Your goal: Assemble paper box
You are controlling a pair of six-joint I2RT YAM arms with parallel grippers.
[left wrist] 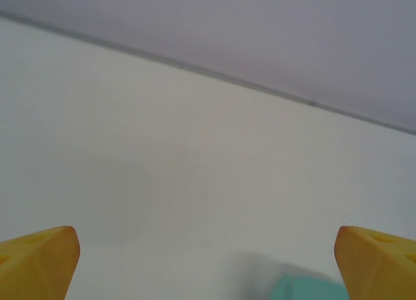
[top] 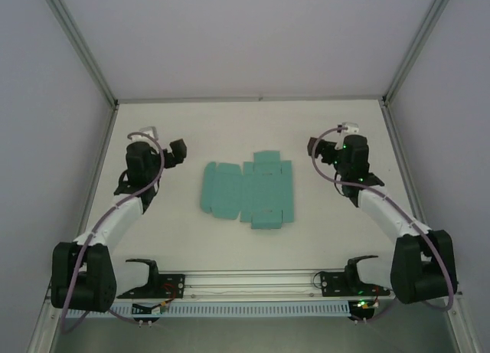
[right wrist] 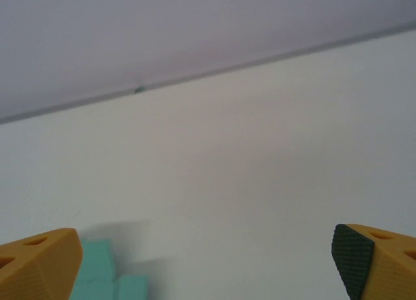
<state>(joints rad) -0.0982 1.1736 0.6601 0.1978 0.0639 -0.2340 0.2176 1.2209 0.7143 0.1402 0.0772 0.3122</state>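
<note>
The paper box (top: 249, 190) is a teal-green die-cut sheet lying flat in the middle of the white table, flaps spread out. My left gripper (top: 178, 151) hovers to its left, apart from it, and my right gripper (top: 315, 148) hovers to its right, also apart. In the left wrist view the yellow fingertips (left wrist: 39, 261) stand wide apart with nothing between them, and a corner of the paper box (left wrist: 305, 288) shows at the bottom. The right wrist view has its fingertips (right wrist: 39, 264) equally wide, with the sheet's edge (right wrist: 104, 277) at lower left.
The white table (top: 245, 123) is walled by pale panels with metal frame posts (top: 76, 43) at the back corners. An aluminium rail (top: 253, 280) with the arm bases runs along the near edge.
</note>
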